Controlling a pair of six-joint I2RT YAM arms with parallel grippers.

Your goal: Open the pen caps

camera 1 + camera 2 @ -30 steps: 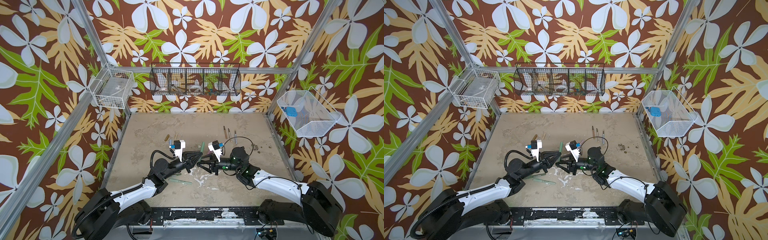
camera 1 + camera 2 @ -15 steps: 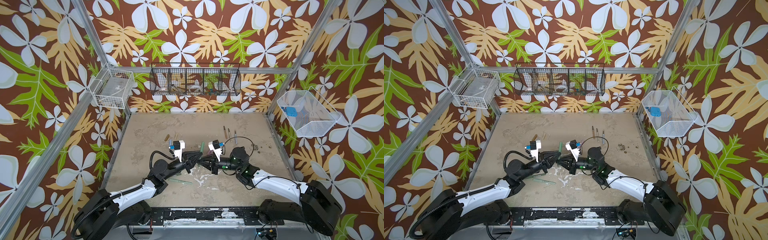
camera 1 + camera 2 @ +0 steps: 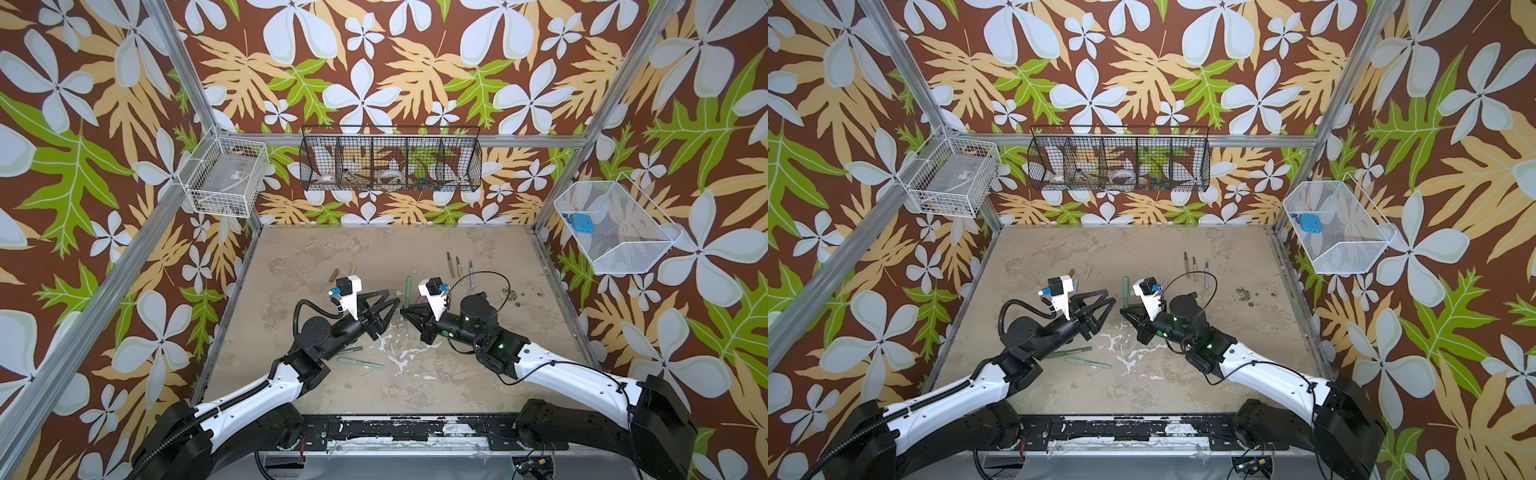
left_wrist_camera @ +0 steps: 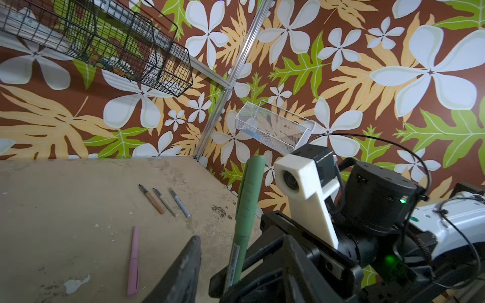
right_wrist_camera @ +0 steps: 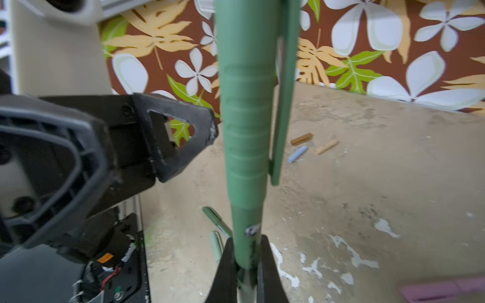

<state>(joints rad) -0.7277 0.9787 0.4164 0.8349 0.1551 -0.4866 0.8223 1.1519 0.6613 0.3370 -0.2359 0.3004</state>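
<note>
1. While your right gripper [image 5: 245,265] pinches the lower barrel of the green pen [image 5: 244,131], that pen stands upright over the middle of the surface [image 3: 374,249], and its green cap [image 5: 244,105] is on.
2. Your left gripper [image 3: 390,303] faces the pen from the left with its jaws spread apart and nothing between them that it grips. One finger [image 5: 183,136] sits just beside the green cap; you cannot tell from these views whether it touches.
3. Look toward the far edge, right of the middle. The brown pen [image 4: 152,199], the beige pen [image 4: 165,202] and the light blue pen [image 4: 179,203] lie side by side, uncapped, with their dark tips pointing at the far edge.
4. Look left of the middle, beyond your left wrist camera. The brown cap [image 5: 301,139], the beige cap [image 5: 326,147] and the light blue cap [image 5: 298,154] lie loose and close together, well apart from their pens.
5. You have the pink pen [image 4: 133,259] lying flat with its cap on, near the held pen on its far side.
6. Toward the near left corner, a pale green pen [image 3: 361,364] lies flat. A darker green pen [image 3: 351,350] lies just beside it, partly under your left arm. Both are too small to tell whether they are capped.
</note>
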